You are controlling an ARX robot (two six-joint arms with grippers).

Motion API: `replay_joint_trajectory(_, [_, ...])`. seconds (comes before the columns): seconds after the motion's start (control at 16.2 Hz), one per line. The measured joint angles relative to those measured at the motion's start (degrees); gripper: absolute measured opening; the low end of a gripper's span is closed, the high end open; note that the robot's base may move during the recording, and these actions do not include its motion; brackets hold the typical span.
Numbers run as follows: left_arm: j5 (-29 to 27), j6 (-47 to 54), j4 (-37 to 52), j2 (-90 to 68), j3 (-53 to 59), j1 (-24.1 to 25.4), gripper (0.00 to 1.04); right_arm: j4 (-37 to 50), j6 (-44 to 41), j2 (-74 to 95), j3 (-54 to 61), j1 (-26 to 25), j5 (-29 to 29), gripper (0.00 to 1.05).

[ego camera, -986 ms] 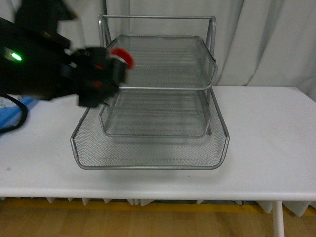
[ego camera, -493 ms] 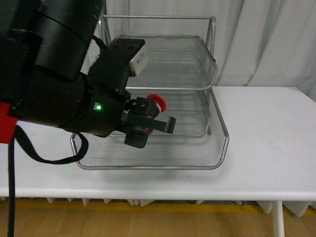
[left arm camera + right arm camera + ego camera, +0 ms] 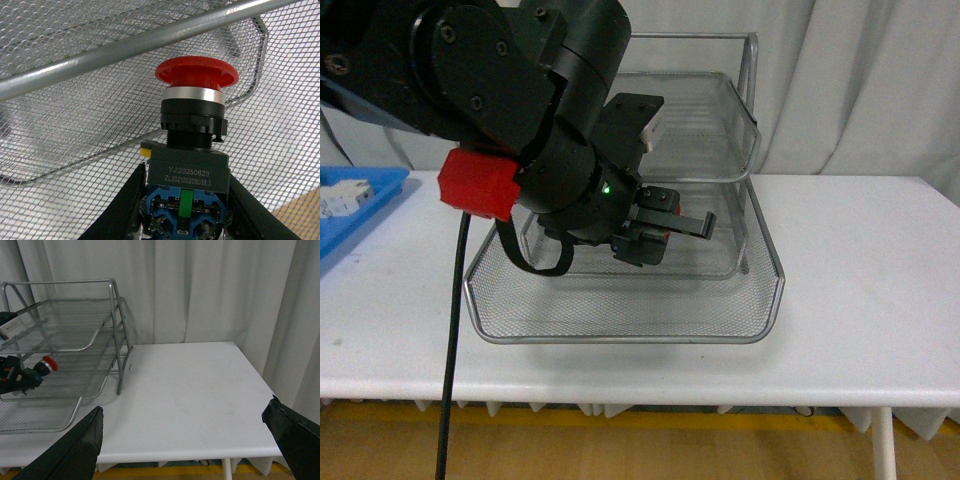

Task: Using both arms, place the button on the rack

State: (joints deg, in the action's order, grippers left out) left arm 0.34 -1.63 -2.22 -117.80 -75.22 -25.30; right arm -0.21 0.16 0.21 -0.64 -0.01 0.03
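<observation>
The button (image 3: 196, 75), with a red mushroom cap on a black and blue body, is clamped by its base in my left gripper (image 3: 186, 200). In the front view the left gripper (image 3: 670, 228) reaches into the middle tier of the silver wire-mesh rack (image 3: 620, 338), just under the top tier. The button's cap points toward the middle tray, below a rack rod (image 3: 150, 40). From the right wrist view the button (image 3: 48, 363) shows between the tiers of the rack (image 3: 116, 315). My right gripper (image 3: 185, 420) stands open in front of the bare table, well to the right of the rack.
A blue tray (image 3: 365, 195) holding white parts (image 3: 338, 197) sits at the left on the white table (image 3: 860, 280). The left arm's bulky black body with its red patch (image 3: 475, 185) covers the rack's left side. Curtains hang behind.
My left arm has swung right and lower with the button, from beside the top tier's left edge into the middle tier. The blue tray has come into sight.
</observation>
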Motion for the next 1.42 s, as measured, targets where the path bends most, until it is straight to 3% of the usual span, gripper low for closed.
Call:
replay_joint_trajectory(0.12, [-0.48, -0.55, -2.47, -2.12, -2.99, 0.02, 0.36, 0.0, 0.0, 0.0, 0.0, 0.0, 0.0, 0.98])
replay_joint_trajectory(0.31, [-0.83, -1.66, -2.16, -2.6, -4.72, -0.11, 0.69, 0.0, 0.0, 0.0, 0.0, 0.0, 0.0, 0.98])
replay_joint_trajectory(0.49, [-0.96, -1.95, 1.05, 3.1, 0.5, -0.87, 1.0, 0.0, 0.0, 0.0, 0.0, 0.0, 0.0, 0.98])
replay_joint_trajectory(0.74, [0.09, 1.03, 13.73, 20.37, 16.31, -0.92, 0.98, 0.0, 0.0, 0.0, 0.0, 0.0, 0.0, 0.98])
replay_joint_trajectory(0.99, [0.61, 3.63, 12.57, 41.05, 33.42, 3.39, 0.98, 0.0, 0.0, 0.0, 0.0, 0.0, 0.0, 0.98])
replay_joint_trajectory(1.11, [-12.7, 2.86, 31.52, 54.84, 46.38, 6.25, 0.8, 0.02, 0.0, 0.0, 0.0, 0.0, -0.02, 0.98])
replay_joint_trajectory(1.17, [-14.03, 2.38, 30.49, 64.26, 52.5, 10.43, 0.67, -0.04, 0.0, 0.0, 0.0, 0.0, 0.0, 0.98])
replay_joint_trajectory(1.23, [-11.87, 2.03, 25.97, 72.04, 57.09, 14.71, 0.56, -0.02, 0.0, 0.0, 0.0, 0.0, 0.0, 0.98])
replay_joint_trajectory(1.36, [-1.62, 1.95, 19.04, 86.14, 63.43, 24.55, 0.31, 0.02, 0.0, 0.0, 0.0, 0.0, -0.02, 0.98])
replay_joint_trajectory(1.42, [-1.49, 1.88, 19.19, 87.8, 63.78, 25.49, 0.25, -0.02, 0.0, 0.0, 0.0, 0.0, 0.0, 0.98])
